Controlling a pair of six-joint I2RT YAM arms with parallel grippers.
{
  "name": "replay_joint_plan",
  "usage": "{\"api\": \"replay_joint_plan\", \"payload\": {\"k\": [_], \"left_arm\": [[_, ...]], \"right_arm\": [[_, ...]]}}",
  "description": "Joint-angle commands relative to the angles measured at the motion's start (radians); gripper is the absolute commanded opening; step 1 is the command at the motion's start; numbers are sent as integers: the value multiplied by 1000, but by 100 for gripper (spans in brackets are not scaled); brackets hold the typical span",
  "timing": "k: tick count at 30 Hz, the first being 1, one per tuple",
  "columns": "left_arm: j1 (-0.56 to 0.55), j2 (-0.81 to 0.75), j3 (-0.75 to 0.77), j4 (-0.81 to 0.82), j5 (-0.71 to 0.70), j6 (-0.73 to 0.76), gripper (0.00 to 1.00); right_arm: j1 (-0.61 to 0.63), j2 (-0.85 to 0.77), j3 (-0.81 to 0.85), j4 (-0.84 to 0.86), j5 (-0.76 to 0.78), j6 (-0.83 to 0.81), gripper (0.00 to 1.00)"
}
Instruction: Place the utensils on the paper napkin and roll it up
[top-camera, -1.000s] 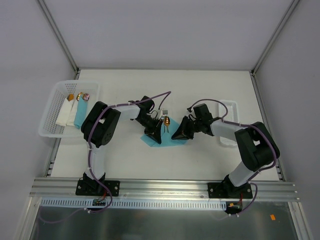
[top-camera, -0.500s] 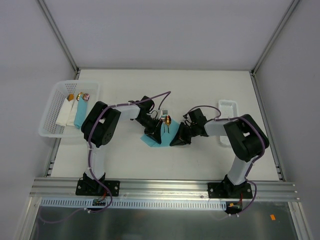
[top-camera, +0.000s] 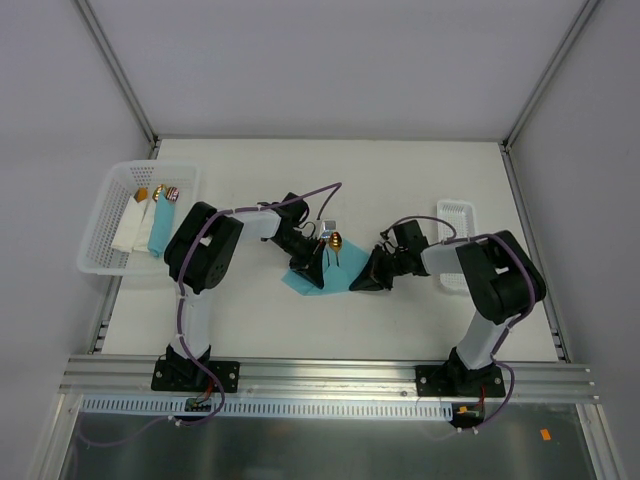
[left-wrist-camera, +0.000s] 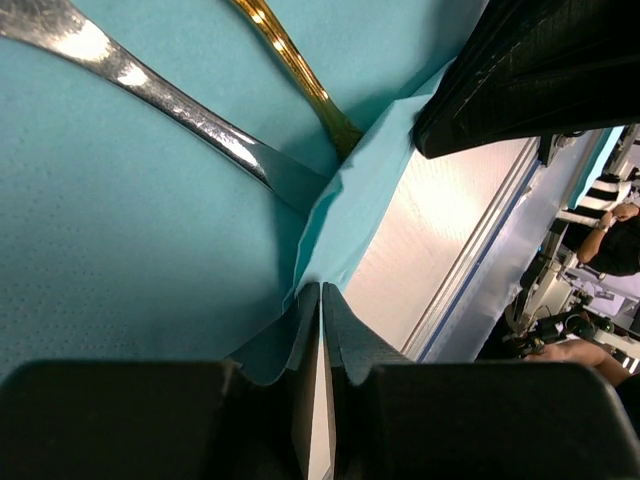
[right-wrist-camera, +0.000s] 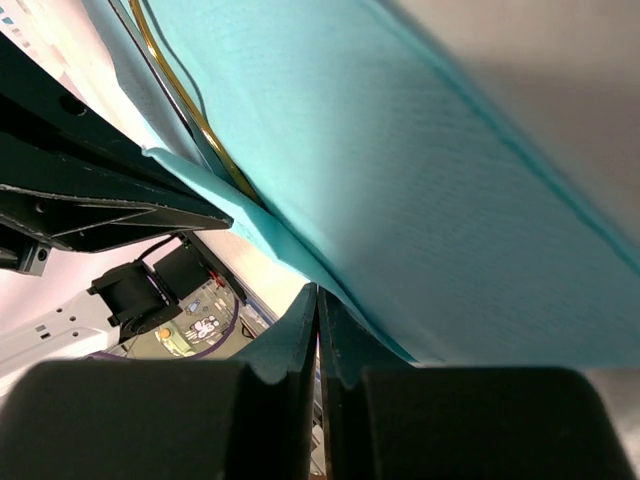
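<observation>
Currently both arms are meeting near the middle of the table (top-camera: 420, 190), over the paper napkin (left-wrist-camera: 130, 230). The left gripper (left-wrist-camera: 320, 305) is pinching a raised fold of the napkin's edge, with its jaws pressed together and only the thin sheet between them. The right gripper (right-wrist-camera: 317, 310) is shut on nothing, sliding along a lifted edge of that sheet from the opposite side. The utensils (top-camera: 335, 241) are lying on the napkin between the two grippers. A silver piece (left-wrist-camera: 150, 85) and a gold piece (left-wrist-camera: 300, 75) are resting side by side, and their near ends are slipping under the turned-up fold. From above, their long axis is running roughly away from the arm bases, with the gold head poking out at the far side of the sheet. The left gripper is sitting just beside them and the right one a little farther off, so the left is looking nearer. By this reading the pieces are placed and the rolling is just starting. The fold probably needs carrying on over the pieces with both grippers moving evenly, since uneven pulling is likely to tear or skew such thin paper.
</observation>
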Motion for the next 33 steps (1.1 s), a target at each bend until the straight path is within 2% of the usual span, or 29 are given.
{"api": "replay_joint_plan", "payload": {"k": [1,15,18,19,23,28,33], "left_arm": [[11,30,-17,-9,-64,17,6],[25,22,-32,-9,-71,23,6],[23,19,-30,-9,-64,22,6],[23,16,-30,-9,-62,22,6],[23,10,-32,-8,-57,22,6],[23,5,-30,-9,-47,22,6],[23,8,-21,-9,-42,19,7]], "right_arm": [[-38,-17,-46,-39,57,-45,6],[-156,-105,-104,-68,50,-96,6],[-156,-163,-90,-85,63,-98,14],[-156,-180,-80,-103,82,-99,21],[-156,-269,-40,-205,149,-136,39],[-156,-331,-18,-281,208,-185,42],[-156,-310,-12,-318,270,-203,45]]}}
